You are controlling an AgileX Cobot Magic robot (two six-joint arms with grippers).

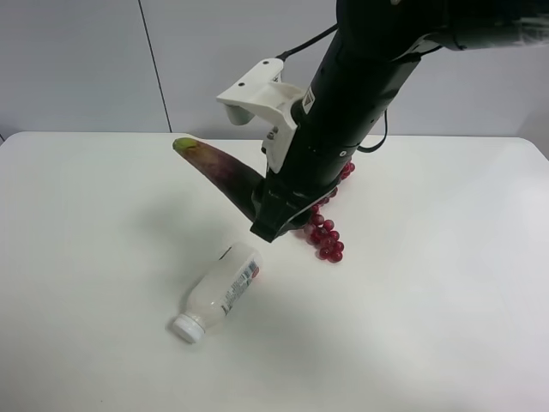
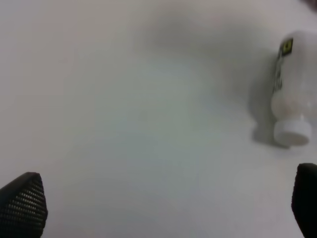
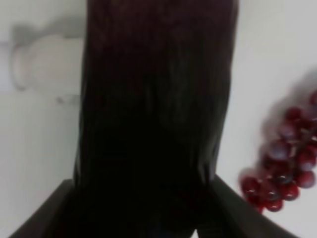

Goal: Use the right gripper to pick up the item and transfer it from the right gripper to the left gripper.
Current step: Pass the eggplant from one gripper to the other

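The item point(image 1: 219, 167), judged light, stiff and glossy-slick, is held at upper centre, apparently by its thick end, in the clamped right gripper point(image 1: 273, 220), its stem half exposed for the wide-spread, empty left gripper point(image 2: 163, 206).
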